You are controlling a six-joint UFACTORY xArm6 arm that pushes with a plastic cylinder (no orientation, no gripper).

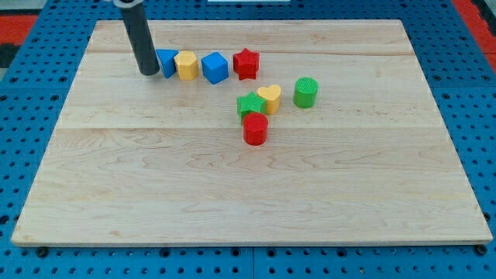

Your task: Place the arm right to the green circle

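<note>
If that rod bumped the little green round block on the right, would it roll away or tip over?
Probably neither. The green circle stands on a flat end, low and squat, so it would likely slide across the smooth wooden board rather than roll. It looks rigid and light. A glancing push might spin it aside. My tip is far off at the view's left, beside the blue block.

You had a pale matt wood-grain board [232, 194], ribbed plastic-looking green circle [306, 92], matt dark rod [142, 43], perforated blue base [31, 93].
</note>
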